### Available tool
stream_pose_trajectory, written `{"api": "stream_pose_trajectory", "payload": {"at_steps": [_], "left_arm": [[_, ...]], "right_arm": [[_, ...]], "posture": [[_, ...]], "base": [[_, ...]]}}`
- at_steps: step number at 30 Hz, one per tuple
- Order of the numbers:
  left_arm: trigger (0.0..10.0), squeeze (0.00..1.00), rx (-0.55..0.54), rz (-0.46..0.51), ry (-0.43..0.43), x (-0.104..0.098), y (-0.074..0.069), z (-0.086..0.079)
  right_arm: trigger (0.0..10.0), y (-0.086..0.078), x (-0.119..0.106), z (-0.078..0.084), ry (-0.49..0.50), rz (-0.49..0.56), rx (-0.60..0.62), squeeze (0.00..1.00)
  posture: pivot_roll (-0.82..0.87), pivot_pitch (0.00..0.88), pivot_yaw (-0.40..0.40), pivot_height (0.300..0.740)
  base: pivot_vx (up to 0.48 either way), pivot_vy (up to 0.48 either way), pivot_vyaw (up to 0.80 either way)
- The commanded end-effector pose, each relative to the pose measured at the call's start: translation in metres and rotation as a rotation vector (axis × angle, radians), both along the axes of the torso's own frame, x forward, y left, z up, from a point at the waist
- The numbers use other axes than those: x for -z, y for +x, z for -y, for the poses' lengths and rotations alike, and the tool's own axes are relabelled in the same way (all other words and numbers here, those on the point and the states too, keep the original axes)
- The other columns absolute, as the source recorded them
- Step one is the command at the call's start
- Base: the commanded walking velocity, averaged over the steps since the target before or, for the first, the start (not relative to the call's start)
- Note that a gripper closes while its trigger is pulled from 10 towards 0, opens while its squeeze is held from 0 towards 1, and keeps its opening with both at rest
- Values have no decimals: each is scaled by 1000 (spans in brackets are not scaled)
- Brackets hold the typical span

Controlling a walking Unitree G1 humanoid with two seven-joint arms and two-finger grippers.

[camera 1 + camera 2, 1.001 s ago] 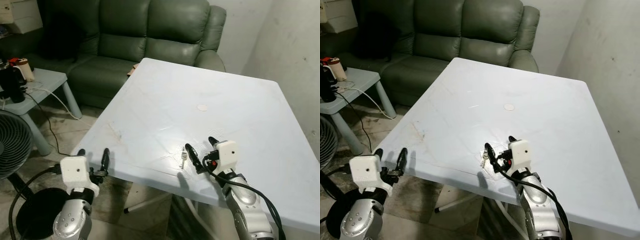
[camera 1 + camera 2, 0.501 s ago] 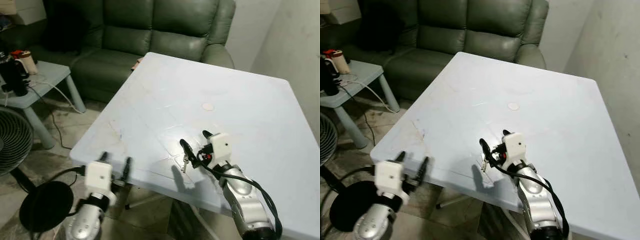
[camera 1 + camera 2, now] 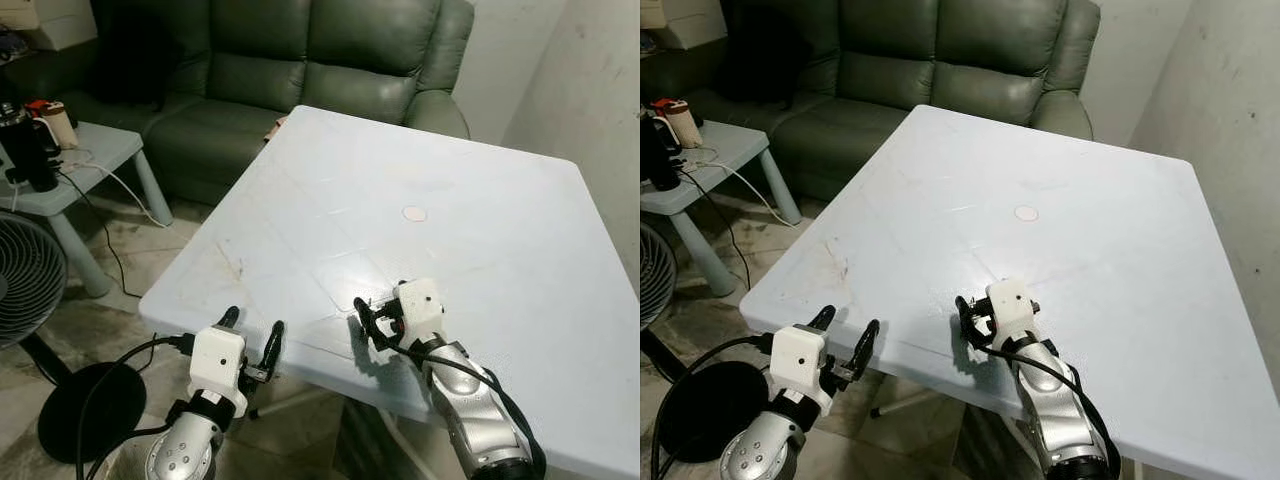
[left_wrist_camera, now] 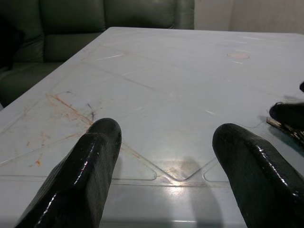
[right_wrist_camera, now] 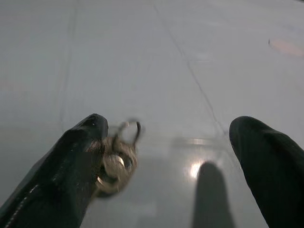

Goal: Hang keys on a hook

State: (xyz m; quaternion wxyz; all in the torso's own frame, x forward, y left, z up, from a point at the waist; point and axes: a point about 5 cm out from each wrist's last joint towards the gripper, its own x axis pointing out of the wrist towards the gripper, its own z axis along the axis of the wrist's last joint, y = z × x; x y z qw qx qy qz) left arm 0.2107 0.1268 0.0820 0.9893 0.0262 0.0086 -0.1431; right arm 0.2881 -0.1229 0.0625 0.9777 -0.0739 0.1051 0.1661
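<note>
Near the front edge of a pale blue plastic table (image 3: 480, 200), the right gripper (image 3: 378, 322) sits low over the surface with its two black fingers spread wide. The keys (image 5: 116, 164) lie against the inside of one finger (image 5: 71, 161), touching it, but the opposite finger is well apart, so nothing is clamped. This looks like the approach to a pick-up, with the fingers set on either side of the keys before closing. The keys appear as a small, dull metal bunch with a thin wire ring looping above a rounded piece; they are blurred, so finer detail is unclear. The left gripper (image 3: 250, 340) hovers just off the table's front edge, fingers open and empty, apparently waiting. Beyond the far edge stands a dark green sofa (image 3: 300, 60).
</note>
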Motion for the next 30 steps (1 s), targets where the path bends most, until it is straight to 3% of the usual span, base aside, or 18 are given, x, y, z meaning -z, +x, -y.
{"api": "stream_pose_trajectory", "payload": {"at_steps": [1, 2, 4, 6, 7, 8, 9, 11, 12, 30], "left_arm": [[10000, 0, 14, 16, 6, -4, -1, 1], [10000, 0, 15, 15, 6, -4, -1, 1], [10000, 0, 16, 14, 5, -3, -1, 1], [10000, 0, 17, 14, 7, -3, 0, 1], [10000, 0, 17, 15, 8, -3, 0, 1], [10000, 0, 17, 15, 6, -3, 0, 2], [10000, 0, 16, 16, 9, -4, 0, 2], [10000, 0, 14, 17, 12, -4, 0, 1], [10000, 0, 12, 16, 12, -3, 0, 1], [10000, 0, 1, 21, 8, -4, 3, 0]], "right_arm": [[8039, -2, 4, 2, -11, -27, 18, 0], [3725, -4, 4, 3, -5, -26, 25, 0], [2235, -6, 4, 5, -5, -23, 31, 0], [2235, -6, 4, 5, -5, -23, 33, 0], [1686, -6, 4, 5, -4, -23, 35, 0], [353, -6, 4, 6, -8, -18, 36, 0], [863, -7, 3, 6, -10, -16, 37, 0], [863, -7, 3, 7, -11, -14, 37, 0], [0, -7, 3, 8, -8, -11, 36, 0], [0, -10, -3, 9, 49, 17, 5, 0]], "posture": [[-29, 0, -69, 728], [-29, 0, -69, 728], [-29, 0, -69, 728], [-29, 0, -69, 728], [-29, 0, -69, 728], [-29, 0, -69, 728], [-29, 0, -69, 728], [-29, 0, -69, 728], [-43, 0, -67, 728], [-40, 0, -66, 728]], "base": [[0, 0, 0], [0, 0, 0], [0, 0, 0], [0, 0, 0], [0, 0, 0], [0, 0, 0], [0, 0, 0], [0, 0, 0], [0, 0, 0], [0, 0, 0]]}}
